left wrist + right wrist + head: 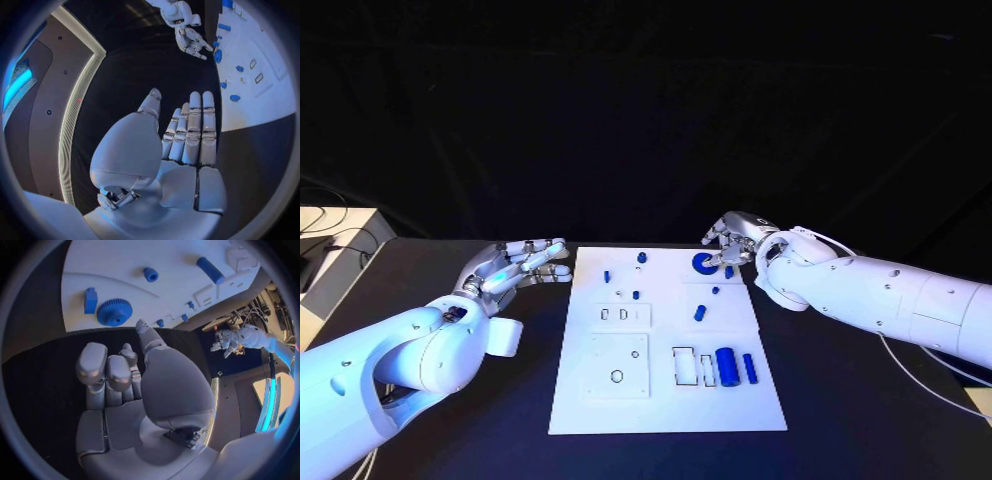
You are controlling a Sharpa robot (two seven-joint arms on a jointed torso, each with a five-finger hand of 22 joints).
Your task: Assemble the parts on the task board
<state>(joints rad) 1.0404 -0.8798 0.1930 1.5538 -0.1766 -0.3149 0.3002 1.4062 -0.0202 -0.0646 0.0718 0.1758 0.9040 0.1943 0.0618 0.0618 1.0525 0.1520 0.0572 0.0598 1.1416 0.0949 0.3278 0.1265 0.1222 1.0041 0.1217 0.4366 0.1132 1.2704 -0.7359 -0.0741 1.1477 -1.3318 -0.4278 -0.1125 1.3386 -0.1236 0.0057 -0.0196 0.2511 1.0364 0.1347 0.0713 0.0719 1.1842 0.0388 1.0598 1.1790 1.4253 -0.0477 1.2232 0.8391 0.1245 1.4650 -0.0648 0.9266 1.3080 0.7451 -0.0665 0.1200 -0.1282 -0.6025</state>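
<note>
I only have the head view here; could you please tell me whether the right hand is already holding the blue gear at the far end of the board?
Observer: No. In the right wrist view the right hand holds nothing, and the blue gear lies flat on the task board, just beyond its fingertips.
Operator: Is anything close beside the gear?
Observer: A small blue block lies right beside it. I cannot tell whether they touch.
Operator: And the left hand's palm?
Observer: The left wrist view shows the left hand with a bare palm and its fingers straight, side by side, over the black table.
</note>
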